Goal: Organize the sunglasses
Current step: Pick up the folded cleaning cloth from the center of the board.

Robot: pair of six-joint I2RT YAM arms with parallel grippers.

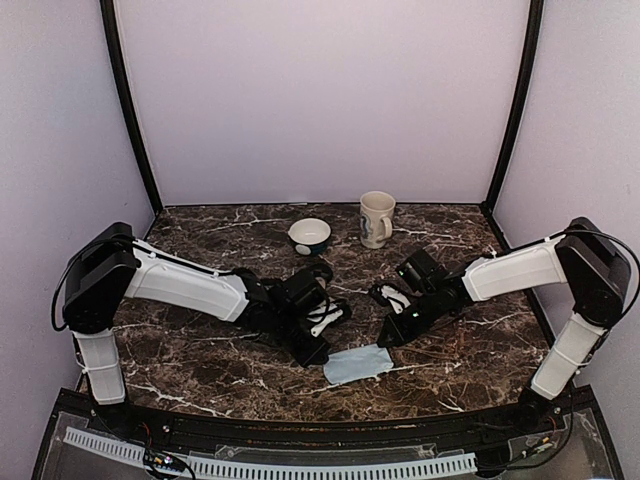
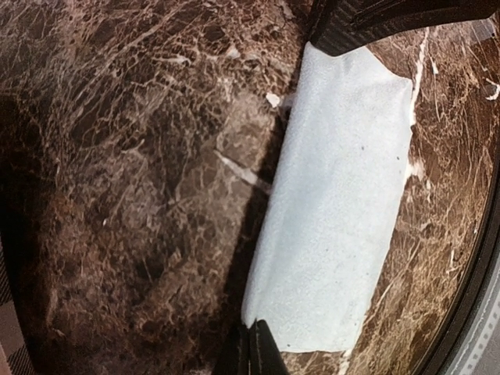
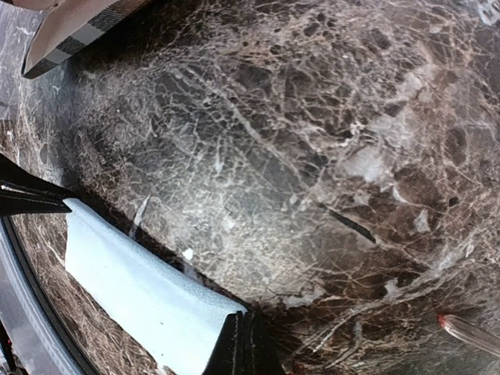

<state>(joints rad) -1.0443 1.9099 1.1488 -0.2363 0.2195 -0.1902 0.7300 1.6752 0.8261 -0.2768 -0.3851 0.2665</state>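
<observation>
While the left fingers (image 2: 264,355) and right fingers (image 3: 231,351) are both closed tight, each seemingly pinching an edge of the pale cloth (image 1: 357,364) on the surface (image 1: 200,370), I can't find the sunglasses in any view, so I judge nothing organized yet. Only overhead do I see the bowl (image 1: 310,236) and mug (image 1: 377,218); all three views show the closed tips.

glossy veined marble table (image 1: 200,360), matt blue cloth (image 1: 358,364), glazed mug (image 1: 376,218).

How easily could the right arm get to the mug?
Probably yes: the mug stands just beyond the right gripper, bare marble between. It is shut on the blue cloth and must release first.
</observation>
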